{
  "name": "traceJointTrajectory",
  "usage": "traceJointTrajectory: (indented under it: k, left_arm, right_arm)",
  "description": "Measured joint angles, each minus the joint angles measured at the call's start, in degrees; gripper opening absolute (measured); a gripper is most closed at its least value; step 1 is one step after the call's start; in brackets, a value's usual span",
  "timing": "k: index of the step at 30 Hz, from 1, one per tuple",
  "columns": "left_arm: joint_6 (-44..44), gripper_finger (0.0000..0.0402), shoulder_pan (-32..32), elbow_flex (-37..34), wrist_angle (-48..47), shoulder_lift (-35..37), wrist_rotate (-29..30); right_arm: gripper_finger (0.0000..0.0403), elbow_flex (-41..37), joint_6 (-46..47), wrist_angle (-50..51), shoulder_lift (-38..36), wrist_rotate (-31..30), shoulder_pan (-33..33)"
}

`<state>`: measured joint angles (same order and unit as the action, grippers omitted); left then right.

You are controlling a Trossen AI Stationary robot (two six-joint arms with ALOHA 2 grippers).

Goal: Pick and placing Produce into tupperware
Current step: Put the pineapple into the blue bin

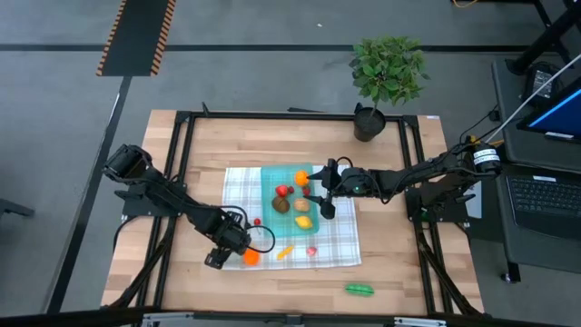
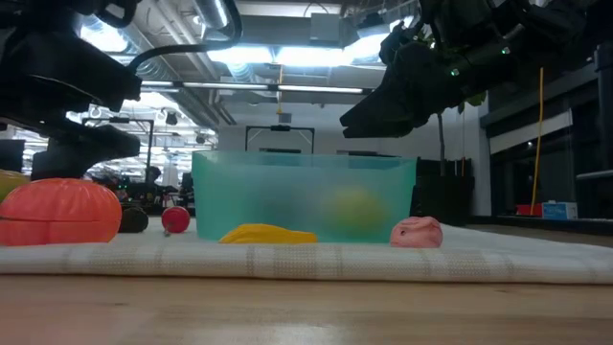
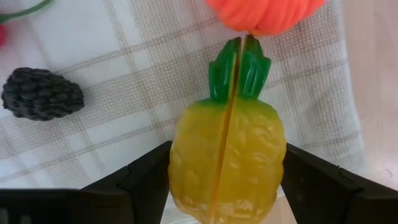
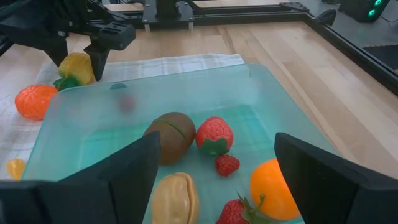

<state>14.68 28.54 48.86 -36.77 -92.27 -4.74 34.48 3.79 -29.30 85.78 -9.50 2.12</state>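
Seen from above, the teal tupperware (image 1: 304, 193) sits on the white-and-grey checked cloth (image 1: 245, 186), toward the side nearest the potted plant (image 1: 386, 77). Inside it lie an orange (image 1: 300, 178), a red strawberry (image 1: 282, 191), a brown kiwi (image 1: 281, 205) and a yellow piece (image 1: 303, 221). The right gripper (image 1: 323, 193) hangs over the container's edge on the plant side, fingers spread wide and empty. The left gripper (image 1: 229, 247) is low at the cloth's corner farthest from the tupperware, next to an orange pumpkin (image 1: 251, 258). A yellow-orange piece (image 1: 285, 251) and a pink piece (image 1: 311, 250) lie on the cloth beyond the container; a green pod (image 1: 359, 290) rests on the bare wood, well apart from the tupperware.

At table height, the tupperware (image 2: 305, 196) stands behind a yellow piece (image 2: 266, 233) and a pink piece (image 2: 417, 231), with the pumpkin (image 2: 59, 212) off to one side and a small red piece (image 2: 175, 219) between them.

From the left wrist, the fingers (image 3: 146, 180) are part open on both sides of a yellow pineapple (image 3: 227, 160), whose green crown touches the pumpkin (image 3: 264, 14); a black berry (image 3: 42, 94) lies nearby on the cloth.

From the right wrist, the open fingers (image 4: 127, 171) frame the tupperware (image 4: 267, 93) holding the kiwi (image 4: 170, 137), strawberry (image 4: 214, 137), orange (image 4: 273, 186) and a tan nut (image 4: 175, 199).
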Motion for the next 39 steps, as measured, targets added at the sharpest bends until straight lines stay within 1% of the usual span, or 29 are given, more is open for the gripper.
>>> traceJointTrajectory:
  k: [2, 11, 14, 18, 22, 27, 30, 35, 37, 39]
  left_arm:
    - [0.0, 0.0262, -0.3, 0.0, 0.1, 0.0, -0.9]
    - [-0.1, 0.0260, -0.4, 0.0, 0.6, 0.0, -1.0]
    - [-0.1, 0.0244, -0.4, 0.0, 0.6, 0.0, -1.0]
    - [0.0, 0.0211, -0.4, 0.0, 0.6, 0.0, -1.1]
    - [0.3, 0.0181, -0.9, 0.0, 0.5, 0.0, -4.1]
    - [2.7, 0.0170, -2.6, 0.0, 0.3, 0.0, -7.4]
    - [3.3, 0.0168, -3.9, 1.1, -1.8, 0.0, -8.8]
    - [2.5, 0.0166, -5.3, 4.6, -6.1, 0.1, -8.6]
    - [0.7, 0.0166, -5.4, 6.3, -7.6, 0.3, -6.8]
    - [-1.4, 0.0166, -5.2, 6.9, -8.9, 1.3, -3.4]
  right_arm:
    - [0.0315, 0.0, 0.0, 0.0, 0.0, 0.0, 0.0]
    - [0.0315, 0.0, -1.1, 0.0, 0.0, 0.0, 0.0]
    - [0.0315, 0.0, -1.1, 0.0, 0.0, 0.0, 0.0]
    - [0.0315, 0.0, -1.1, 0.0, 0.0, 0.0, 0.0]
    - [0.0315, 0.0, -1.1, 0.0, 0.0, 0.0, 0.0]
    - [0.0315, 0.0, -1.1, 0.0, 0.0, 0.0, 0.0]
    - [0.0315, 0.0, -1.1, 0.0, 0.0, 0.0, 0.0]
    - [0.0315, 0.0, -1.1, 0.0, 0.0, 0.0, 0.0]
    - [0.0315, 0.0, -1.1, 0.0, 0.0, 0.0, 0.0]
    - [0.0315, 0.0, -1.1, 0.0, 0.0, 0.0, 0.0]
